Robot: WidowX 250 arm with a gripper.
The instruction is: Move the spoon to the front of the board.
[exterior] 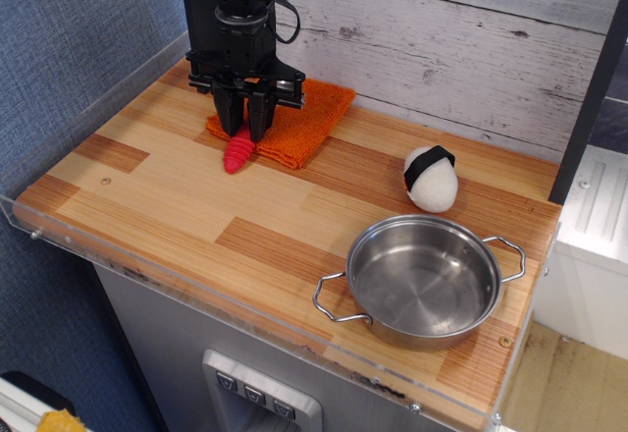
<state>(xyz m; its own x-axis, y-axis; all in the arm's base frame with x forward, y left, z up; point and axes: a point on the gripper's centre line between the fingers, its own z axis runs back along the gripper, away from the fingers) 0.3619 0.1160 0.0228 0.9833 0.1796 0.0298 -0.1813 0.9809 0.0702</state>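
Observation:
The spoon's ribbed red-pink handle (237, 151) pokes out toward the front-left from under the black gripper (245, 128), at the front-left corner of the orange cloth. The gripper's two fingers are closed together on the upper part of the handle. The spoon's upper end is hidden behind the fingers. The wooden board (186, 201) of light and darker planks stretches from the back wall to the acrylic front edge.
An orange cloth (304, 113) lies at the back of the board, under the gripper. A white rice ball with a black band (431, 179) sits at right. A steel pan with two handles (422, 280) stands at the front right. Clear acrylic edges (59, 241) rim the board.

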